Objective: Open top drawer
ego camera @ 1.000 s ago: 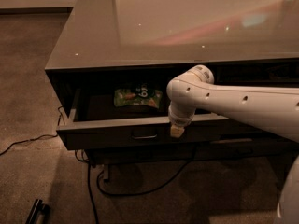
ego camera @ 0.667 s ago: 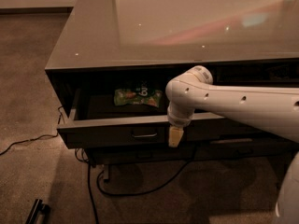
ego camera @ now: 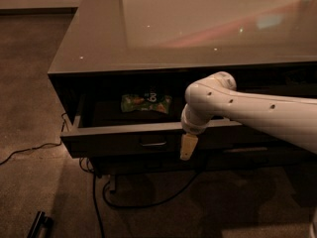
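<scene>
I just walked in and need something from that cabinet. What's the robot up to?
The robot's arm reaches in from the right. Its gripper hangs in front of the top drawer, just right of the handle. The drawer stands pulled out partway, and a green bag lies inside it towards the back. The gripper is not on the handle at this moment.

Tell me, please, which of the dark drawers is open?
The top drawer: it juts out from under the tabletop, showing a green bag inside, while the lower drawer sits shut. The tool hangs at the top drawer's front, right of its handle.
</scene>
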You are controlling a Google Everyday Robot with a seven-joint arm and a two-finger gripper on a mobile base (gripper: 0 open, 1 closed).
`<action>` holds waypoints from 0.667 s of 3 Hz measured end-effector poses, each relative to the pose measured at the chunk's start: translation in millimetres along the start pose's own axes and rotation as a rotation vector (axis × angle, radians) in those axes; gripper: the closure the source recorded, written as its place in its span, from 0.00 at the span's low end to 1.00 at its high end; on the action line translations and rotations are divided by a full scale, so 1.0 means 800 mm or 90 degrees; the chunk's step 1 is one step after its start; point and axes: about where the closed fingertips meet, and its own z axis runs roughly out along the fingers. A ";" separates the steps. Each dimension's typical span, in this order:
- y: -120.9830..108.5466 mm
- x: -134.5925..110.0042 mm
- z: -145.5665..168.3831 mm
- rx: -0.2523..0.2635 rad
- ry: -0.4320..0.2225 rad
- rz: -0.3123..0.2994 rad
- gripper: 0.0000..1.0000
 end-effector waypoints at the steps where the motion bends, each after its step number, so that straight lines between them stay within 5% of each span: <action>1: -0.004 -0.009 -0.011 0.002 -0.052 -0.030 0.00; 2: -0.001 -0.016 -0.024 0.008 -0.085 -0.063 0.00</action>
